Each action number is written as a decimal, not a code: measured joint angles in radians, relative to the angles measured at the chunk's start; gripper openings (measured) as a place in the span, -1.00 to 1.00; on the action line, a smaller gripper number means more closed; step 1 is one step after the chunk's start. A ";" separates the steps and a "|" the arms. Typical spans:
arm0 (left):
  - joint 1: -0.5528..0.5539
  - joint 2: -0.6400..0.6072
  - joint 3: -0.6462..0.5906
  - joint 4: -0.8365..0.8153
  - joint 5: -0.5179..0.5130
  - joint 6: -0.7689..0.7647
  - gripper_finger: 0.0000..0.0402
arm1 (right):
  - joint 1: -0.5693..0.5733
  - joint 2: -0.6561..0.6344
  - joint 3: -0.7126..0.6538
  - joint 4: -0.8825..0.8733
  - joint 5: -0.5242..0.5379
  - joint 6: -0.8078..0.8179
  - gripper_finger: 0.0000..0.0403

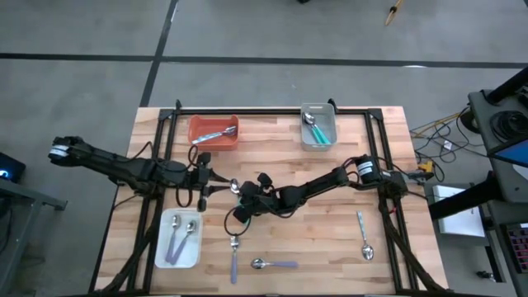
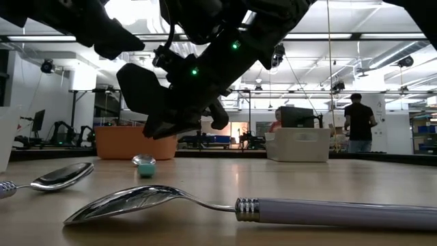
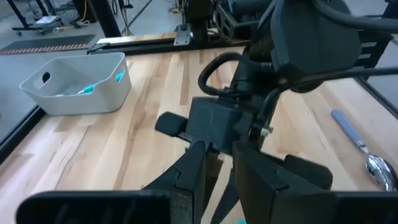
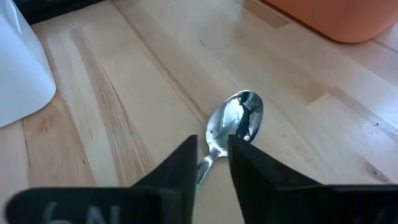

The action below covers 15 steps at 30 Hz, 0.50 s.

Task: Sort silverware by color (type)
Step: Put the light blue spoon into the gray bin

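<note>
A teal-handled spoon (image 4: 236, 123) is at the table's middle (image 1: 235, 188), its shiny bowl pointing toward the far edge, slightly left. My right gripper (image 4: 212, 165) reaches in from the right, tilted down. Its fingers stand a little apart on either side of the spoon's neck (image 4: 210, 160), with a gap wider than the neck. My left gripper (image 3: 217, 168) hovers just left of the bowl (image 1: 216, 186), its fingers narrowly apart with bare wood showing between them. The low view shows the spoon (image 2: 144, 165) low over the table, under the dark grippers. My right gripper has the spoon's neck (image 4: 210, 160) between its two fingers, which slant down from the table's right side. I cannot tell whether either finger (image 4: 180, 168) touches the neck, or whether the spoon lies on the table.
At the far side, an orange tray (image 1: 195, 124) holds a pale spoon and a grey tray (image 1: 304, 124) holds teal ones. A white tray (image 1: 160, 247) at the near left holds lavender spoons. Loose spoons lie near the front edge: two lavender (image 1: 234, 256) (image 1: 274, 264) and one pale blue (image 1: 364, 235).
</note>
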 joint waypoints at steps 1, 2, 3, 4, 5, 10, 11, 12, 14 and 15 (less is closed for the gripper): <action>0.000 0.003 0.000 0.006 0.000 0.000 -0.69 | 0.000 0.000 0.000 0.001 0.002 0.002 -0.56; 0.000 0.004 0.001 0.011 0.000 0.000 -0.69 | 0.000 0.000 0.000 0.001 0.003 0.003 -0.49; 0.000 0.003 0.001 0.008 0.000 0.000 -0.69 | 0.000 0.000 0.000 0.002 0.003 0.003 -0.42; 0.000 0.003 0.000 0.008 0.000 0.000 -0.69 | 0.000 0.000 0.000 0.002 0.003 0.003 -0.36; 0.000 0.005 0.000 0.013 0.000 0.000 -0.69 | 0.000 0.000 0.000 0.002 0.003 0.003 -0.29; 0.000 0.005 0.001 0.015 0.000 0.000 -0.69 | 0.000 0.000 0.000 0.000 0.003 0.003 -0.06; 0.000 0.005 0.001 0.015 0.000 0.000 -0.69 | 0.000 0.000 0.000 -0.002 0.003 0.002 -0.03; 0.000 0.005 0.001 0.015 0.000 0.000 -0.69 | 0.000 0.000 0.000 -0.004 0.004 0.002 -0.01; 0.000 0.005 0.001 0.016 0.000 0.000 -0.69 | -0.001 0.000 -0.004 -0.004 0.004 0.002 0.02; 0.000 0.005 0.001 0.016 0.000 0.000 -0.69 | -0.001 0.000 -0.006 -0.004 0.005 0.002 0.02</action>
